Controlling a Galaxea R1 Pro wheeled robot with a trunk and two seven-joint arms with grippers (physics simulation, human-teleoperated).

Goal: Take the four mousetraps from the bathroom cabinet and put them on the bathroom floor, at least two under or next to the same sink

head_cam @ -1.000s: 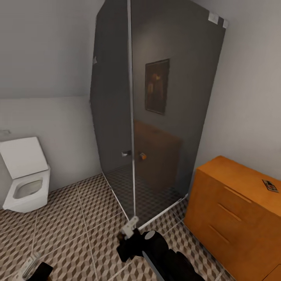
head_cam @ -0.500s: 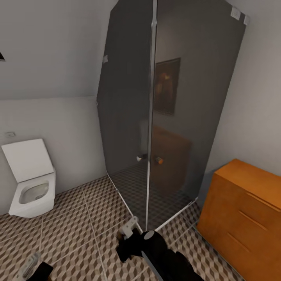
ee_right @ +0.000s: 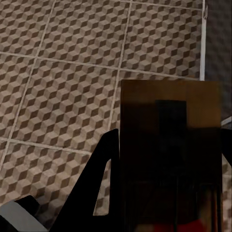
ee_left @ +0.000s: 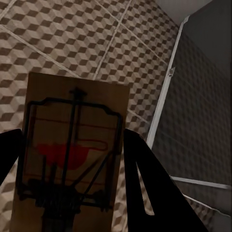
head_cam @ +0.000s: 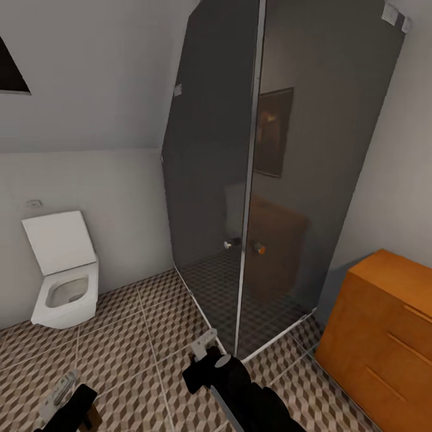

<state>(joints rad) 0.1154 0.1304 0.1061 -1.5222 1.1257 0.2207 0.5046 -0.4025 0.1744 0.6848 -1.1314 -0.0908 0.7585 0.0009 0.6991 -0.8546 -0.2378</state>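
Head view: the left gripper [head_cam: 60,390] and right gripper [head_cam: 205,348] hang low over the bathroom floor [head_cam: 120,354], a cube-patterned tile surface with pale grout lines. A smoked-glass shower enclosure [head_cam: 264,180] stands beyond the right gripper's fingers, a white toilet [head_cam: 65,282] sits against the wall beyond the left gripper, and a corner of the orange-tan cabinet [head_cam: 384,336] with bar-handled drawers lies to the right of the right arm.

Left wrist view: a mousetrap [ee_left: 72,150], a tan wooden rectangle with dark wire parts and a red patch, sits between the two dark fingers [ee_left: 145,179], which press against its long edges; the fingers are clenched on it. The tiled floor and the metal base rail of the shower lie beyond its far end.

Right wrist view: a second mousetrap [ee_right: 169,154], seen shaded, with a dark central bar and a red spot at its near end, is grasped between the right fingers [ee_right: 96,183]. Tiled floor extends beyond the fingertips, with the shower's edge at the corner.
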